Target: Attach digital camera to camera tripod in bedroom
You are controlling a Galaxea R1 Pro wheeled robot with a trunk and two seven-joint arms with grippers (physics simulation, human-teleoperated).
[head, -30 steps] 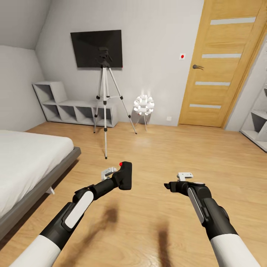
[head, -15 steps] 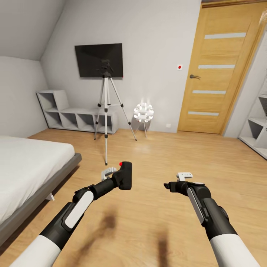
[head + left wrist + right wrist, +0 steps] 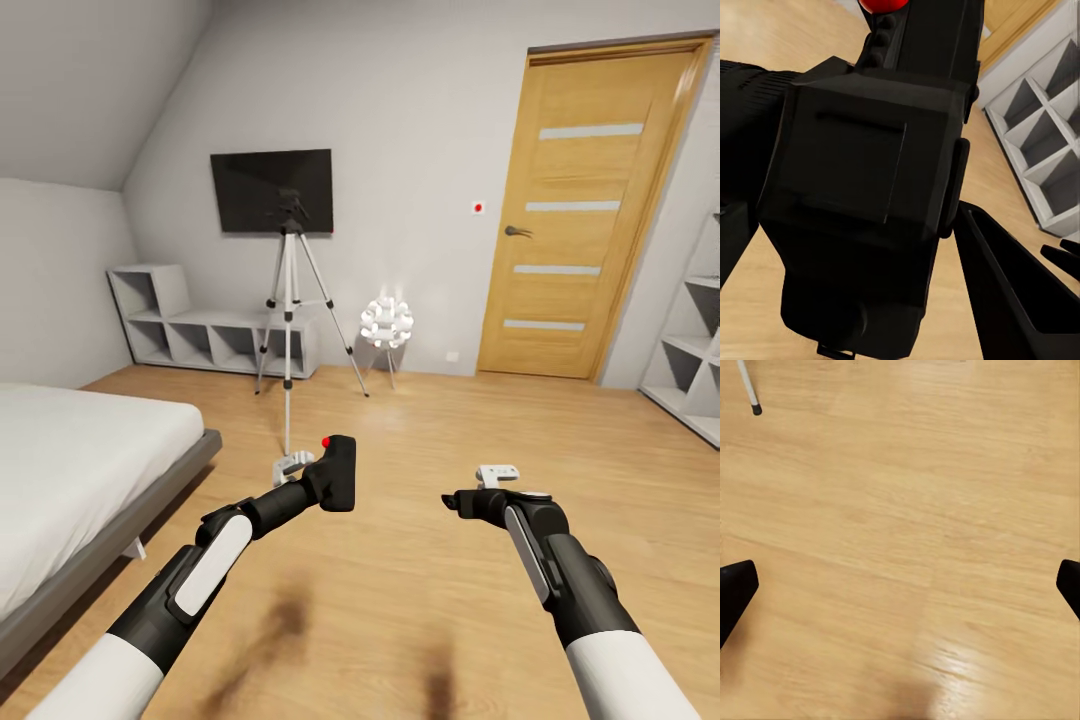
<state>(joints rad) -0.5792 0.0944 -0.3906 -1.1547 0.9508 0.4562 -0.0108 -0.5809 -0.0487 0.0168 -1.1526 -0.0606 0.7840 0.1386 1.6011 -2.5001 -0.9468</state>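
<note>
1. The camera [image 3: 337,472] is clamped in the left claw [image 3: 325,485], held above the floor [image 3: 420,420] in front of the robot, red button uppermost. In the left wrist view the camera [image 3: 870,187] sits close against the lens, with one dark finger [image 3: 1012,300] alongside it.
2. The tripod [image 3: 289,300] stands ahead of the camera and slightly to the left, well apart from it, in front of the TV [image 3: 272,190] on the far wall. Its long axis is upright. Its black head is at the top, level with the lower part of the TV.
3. The nearest tripod leg runs toward the robot; its foot rests on the floor just beyond the left claw. The right wrist view shows a leg tip [image 3: 750,391] on the floor.
4. The left arm is the nearer arm to the tripod, and it already carries the camera. Judgement: the coming move is an approach forward, then a raise to head height.
5. The right claw [image 3: 450,503] is empty, with its fingers [image 3: 735,589] wide apart over bare floor.
6. The bed [image 3: 90,450] lies along the left. The lamp [image 3: 387,322] stands just right of the tripod.
7. No brand, label or writing can be read.
</note>
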